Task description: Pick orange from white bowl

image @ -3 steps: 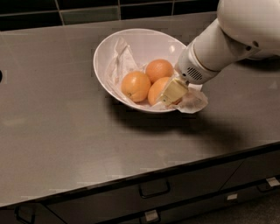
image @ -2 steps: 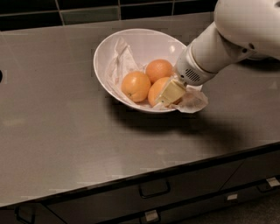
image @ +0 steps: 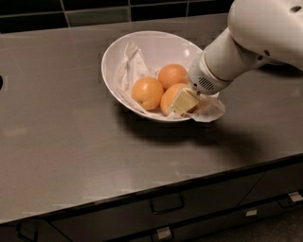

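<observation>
The white bowl stands on the dark counter, lined with crumpled white paper, and holds three oranges. The orange lies at the bowl's front right, partly covered by my gripper, which reaches down from the right and rests against its right side. A second orange lies to its left and a third behind it. My white arm comes in from the upper right over the bowl's right rim.
The paper liner spills over the bowl's right rim onto the grey counter. A dark tiled wall runs along the back. Drawer fronts with handles lie below the counter's front edge.
My gripper has shifted slightly left and down against the front-right orange. The bowl and the other oranges have not moved.
</observation>
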{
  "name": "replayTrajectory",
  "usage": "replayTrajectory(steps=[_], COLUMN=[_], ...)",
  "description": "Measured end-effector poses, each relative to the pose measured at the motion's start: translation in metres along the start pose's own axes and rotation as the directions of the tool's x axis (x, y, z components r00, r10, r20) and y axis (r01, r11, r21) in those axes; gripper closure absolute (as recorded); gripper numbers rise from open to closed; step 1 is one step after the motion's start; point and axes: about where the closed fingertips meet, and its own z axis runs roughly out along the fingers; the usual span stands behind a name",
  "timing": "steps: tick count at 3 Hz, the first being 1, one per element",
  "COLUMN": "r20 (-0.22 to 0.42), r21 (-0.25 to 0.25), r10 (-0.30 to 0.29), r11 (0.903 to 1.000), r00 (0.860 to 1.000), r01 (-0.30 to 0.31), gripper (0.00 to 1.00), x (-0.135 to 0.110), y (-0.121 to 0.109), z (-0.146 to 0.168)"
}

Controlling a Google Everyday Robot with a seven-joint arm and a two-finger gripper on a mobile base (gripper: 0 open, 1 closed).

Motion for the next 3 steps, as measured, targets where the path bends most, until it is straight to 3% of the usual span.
replayTrajectory(steps=[2, 3], r20=[-0.032, -0.041], r21=[-0.025, -0.039], r10=[0.006, 0.003], r11=[0.9997, 0.9992], r00=[0.999, 0.999], r01=[-0.007, -0.005], gripper=[0.3, 0.49], x=[0.0065, 0.0079], y=[0.0031, 0.0041], z=[0.0124, 0.0174])
